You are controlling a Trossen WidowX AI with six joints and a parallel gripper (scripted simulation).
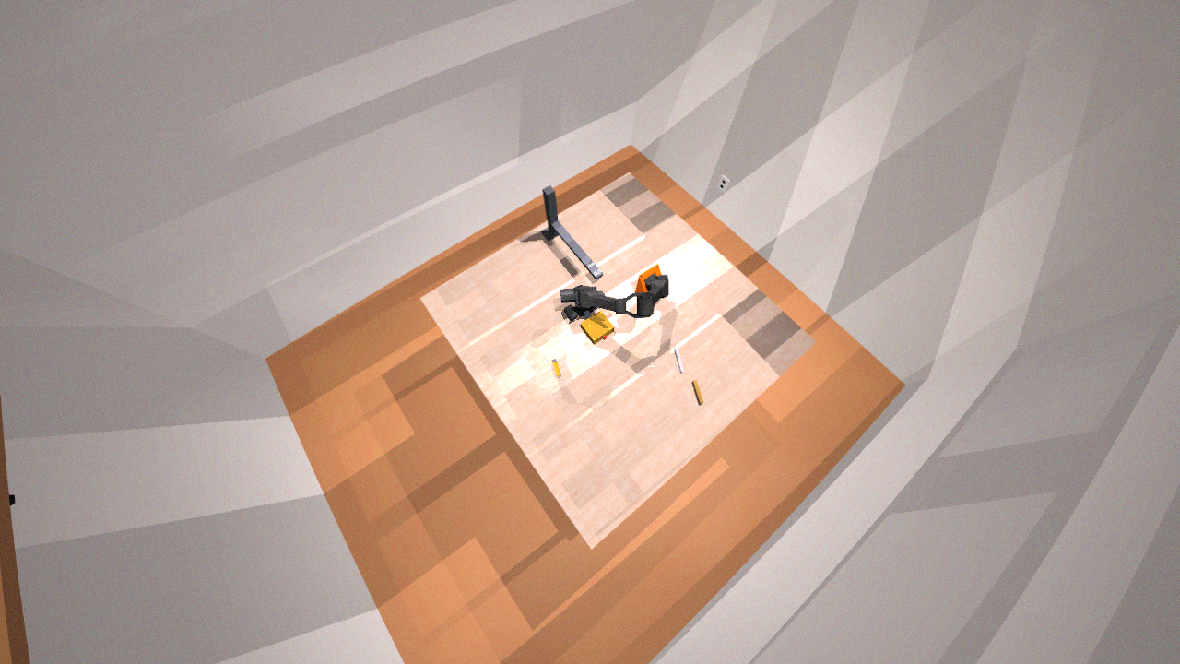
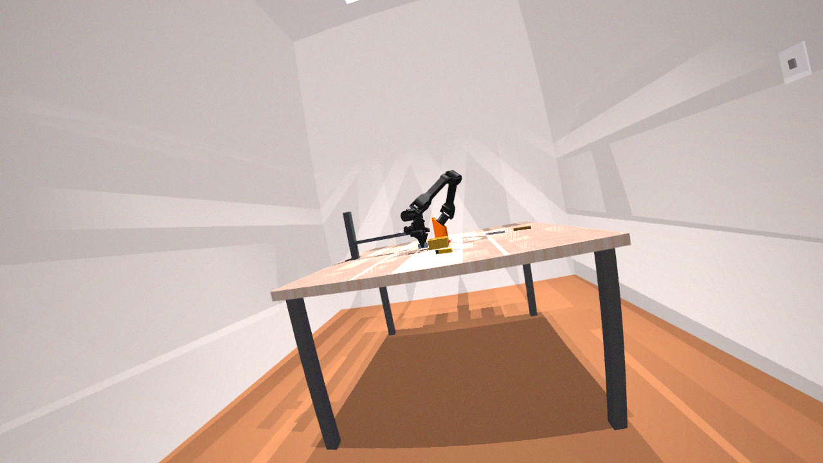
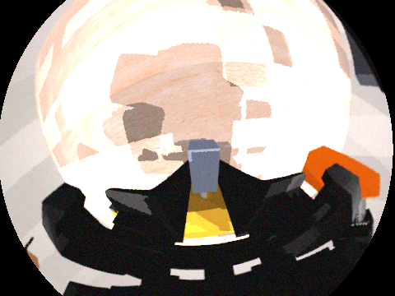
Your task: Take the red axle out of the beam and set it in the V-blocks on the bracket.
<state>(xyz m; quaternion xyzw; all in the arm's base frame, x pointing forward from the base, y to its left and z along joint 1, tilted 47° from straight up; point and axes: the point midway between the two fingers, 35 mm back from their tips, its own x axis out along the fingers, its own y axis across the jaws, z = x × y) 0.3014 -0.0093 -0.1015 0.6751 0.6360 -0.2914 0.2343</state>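
Observation:
My gripper (image 1: 587, 316) (image 2: 422, 245) (image 3: 202, 163) is shut on a grey-blue block with a thin pin. The pin meets the side face of the yellow beam (image 1: 596, 326) (image 2: 438, 243) (image 3: 207, 222); how deep it reaches is hidden. A small red end of the axle (image 1: 605, 337) shows at the beam's opposite side in the top view; the rest is hidden. The beam sits on the table. The dark grey bracket (image 1: 577, 248) (image 2: 350, 236) has an upright post and a long low bar, behind the gripper. Its V-blocks are too small to make out clearly.
An orange panel (image 1: 648, 278) (image 2: 438, 227) (image 3: 329, 160) stands by the arm's base. A small yellow-handled tool (image 1: 556, 368) (image 2: 444, 251) lies near the beam. A white rod (image 1: 678, 361) and a golden bar (image 1: 698, 392) (image 2: 521, 228) lie farther off on the table (image 1: 594, 495).

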